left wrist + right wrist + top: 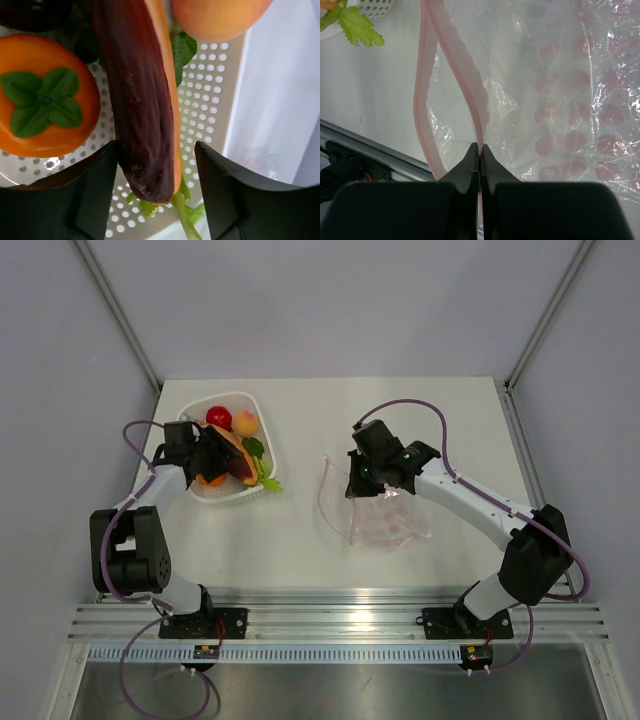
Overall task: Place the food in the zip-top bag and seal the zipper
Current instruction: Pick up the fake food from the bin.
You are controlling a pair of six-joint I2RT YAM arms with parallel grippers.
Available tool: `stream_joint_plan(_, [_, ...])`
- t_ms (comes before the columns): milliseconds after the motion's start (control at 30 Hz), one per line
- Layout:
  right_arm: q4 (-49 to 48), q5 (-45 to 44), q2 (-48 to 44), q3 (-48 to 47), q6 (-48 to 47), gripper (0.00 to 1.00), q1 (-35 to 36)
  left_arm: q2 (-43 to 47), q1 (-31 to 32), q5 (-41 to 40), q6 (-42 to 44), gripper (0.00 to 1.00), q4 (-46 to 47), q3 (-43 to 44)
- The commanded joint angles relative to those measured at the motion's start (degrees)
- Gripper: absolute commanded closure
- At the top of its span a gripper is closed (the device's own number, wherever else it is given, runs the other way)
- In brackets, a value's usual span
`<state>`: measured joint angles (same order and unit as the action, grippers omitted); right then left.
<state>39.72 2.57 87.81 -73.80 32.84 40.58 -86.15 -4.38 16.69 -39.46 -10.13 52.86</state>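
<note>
While the right gripper (480, 149) clamped the zipper (463, 67) of the zip-top bag (560, 100), left gripper (156, 152) jaws stood wide, straddling sweet potato in white basket (202, 125)

I work at a white table (330, 540) boxed in by pale grey walls (330, 310). A metal post (115, 310) rises at its far left corner, a second post (548, 310) at far right. An aluminium rail (340, 618) lines the near edge.
</note>
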Motion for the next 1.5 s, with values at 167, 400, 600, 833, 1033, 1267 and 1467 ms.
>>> stream_joint_plan(167, [-0.97,-0.81,-1.77,-0.29,-0.06,0.97,0.64,-1.74,-0.01,-7.01,3.07,0.25,-1.99,7.41])
stream_joint_plan(400, [-0.61,-1.34,-1.77,-0.47,-0.23,0.97,0.64,-4.9,-2.21,-13.26,4.57,0.33,-6.39,15.41])
stream_joint_plan(600, [0.18,-1.51,-1.24,-0.99,-0.41,0.97,0.64,-12.28,-4.14,-13.09,3.52,0.36,-7.8,21.58])
stream_joint_plan(833, [0.97,-2.22,-1.15,-1.35,-0.5,0.97,0.64,-18.87,-4.93,-12.12,2.46,0.41,-7.89,27.02])
stream_joint_plan(1033, [1.32,-2.22,-0.45,-1.96,-0.5,0.97,0.64,-22.04,-4.93,-10.1,2.29,0.46,-6.83,28.88])
stream_joint_plan(1267, [1.5,-2.22,0.26,-2.4,-0.23,0.97,0.64,-24.33,-4.85,-8.61,2.2,0.58,-5.6,29.49])
stream_joint_plan(1467, [1.67,-2.22,-0.09,-2.23,0.03,0.97,0.64,-20.39,-4.93,-7.72,3.6,0.88,-7.26,30.37])
